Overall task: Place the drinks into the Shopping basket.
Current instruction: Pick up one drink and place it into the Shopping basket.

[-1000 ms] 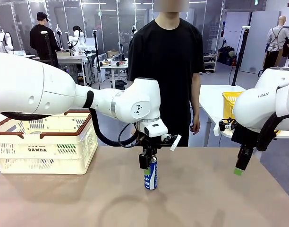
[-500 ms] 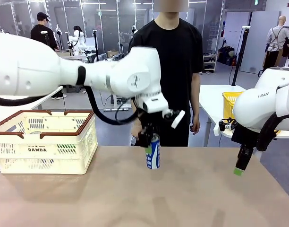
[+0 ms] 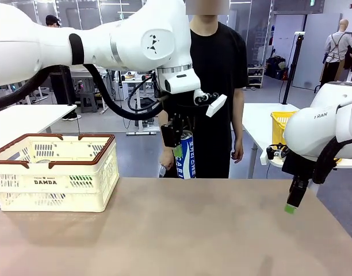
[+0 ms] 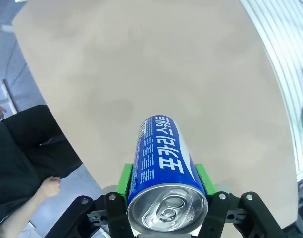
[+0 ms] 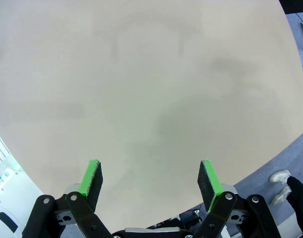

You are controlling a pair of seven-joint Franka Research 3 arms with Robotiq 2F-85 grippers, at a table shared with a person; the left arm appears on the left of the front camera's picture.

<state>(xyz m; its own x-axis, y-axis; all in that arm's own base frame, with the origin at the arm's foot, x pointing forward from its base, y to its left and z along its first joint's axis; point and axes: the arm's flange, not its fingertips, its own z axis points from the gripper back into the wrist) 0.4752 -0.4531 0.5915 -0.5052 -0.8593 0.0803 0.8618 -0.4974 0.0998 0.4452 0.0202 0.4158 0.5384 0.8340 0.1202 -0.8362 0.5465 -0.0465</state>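
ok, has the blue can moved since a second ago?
Yes. The blue can, shut in the left gripper, has gone up off the table, hanging above the Shopping basket rim's height.

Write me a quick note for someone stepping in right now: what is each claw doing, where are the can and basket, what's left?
Left claw: shut on the blue can, held in the air above the table's far edge, in front of the person.
Right claw: open, holding nothing, over the table's right side.
Basket: on the table, far left.
Done: can gripped and off the table.
Left: carry it left and release it in the basket.
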